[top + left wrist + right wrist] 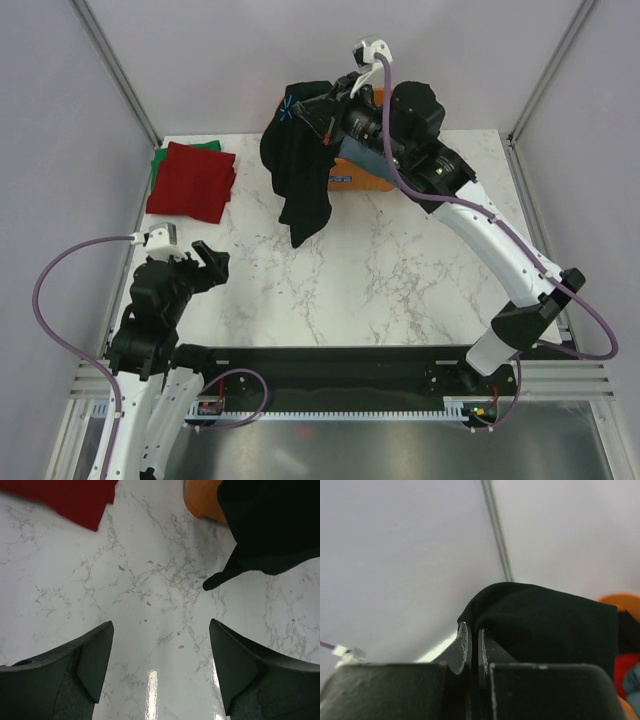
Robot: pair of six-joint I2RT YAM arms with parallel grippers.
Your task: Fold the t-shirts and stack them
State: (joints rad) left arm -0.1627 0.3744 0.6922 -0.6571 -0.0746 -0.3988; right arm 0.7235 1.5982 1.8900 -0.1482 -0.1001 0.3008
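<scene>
My right gripper (300, 112) is shut on a black t-shirt (298, 175) and holds it in the air beside the orange basket (362, 172); the cloth hangs down to the table. In the right wrist view the black cloth (545, 620) drapes over the closed fingertips (463, 640). A folded dark red t-shirt (192, 180) lies on a green t-shirt (160, 158) at the back left. My left gripper (207, 262) is open and empty above the table's front left. The left wrist view shows the black shirt's hanging end (270, 535) and the red shirt (75, 497).
The orange basket stands at the back centre with grey-blue cloth (372, 160) and red cloth (625, 672) in it. Its corner shows in the left wrist view (202, 500). The white marble table (380, 280) spreads between the arms.
</scene>
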